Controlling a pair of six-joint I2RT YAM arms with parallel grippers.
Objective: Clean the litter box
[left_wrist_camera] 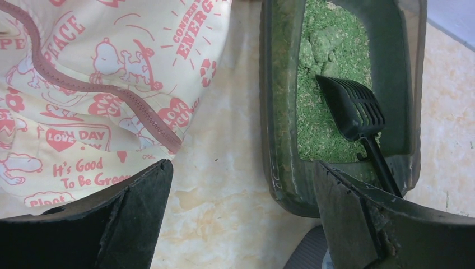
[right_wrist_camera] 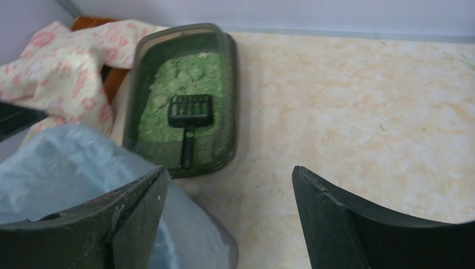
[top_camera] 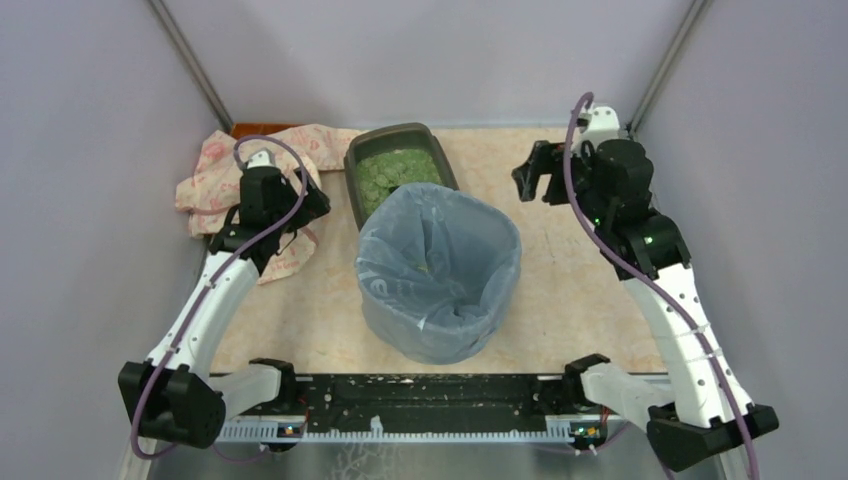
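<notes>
Litter box [top_camera: 400, 131]: the shallow dark grey-green tray is sitting at the far middle of the bench [top_camera: 570, 290], its long side running front to back. In the top view its near end is lying just behind, and partly hidden by, the round bin [top_camera: 430, 335], which is wearing a blue-grey plastic liner. Green litter [top_camera: 395, 170] is covering the tray floor, with several clumps showing toward the far end.

Scoop [left_wrist_camera: 353, 109]: the small black slotted scoop is lying inside the tray. Its head is resting on the litter and its handle is pointing at the near wall. Neither gripper is touching it.

Left gripper [left_wrist_camera: 242, 168]: it is hanging over bare bench, between the tray and a cream cloth [top_camera: 215, 175] with pink cartoon print. Its fingers are spread wide and are holding nothing. The tray's left wall is showing just inside its right finger in the wrist view.

Right gripper [right_wrist_camera: 229, 171]: it is hovering above the bench to the right of the tray, well apart from it, and is facing toward it. Its fingers are spread wide and are carrying nothing.

The cloth is lying crumpled at the far left, close beside the tray's left wall. Whether the two are touching cannot be told.
</notes>
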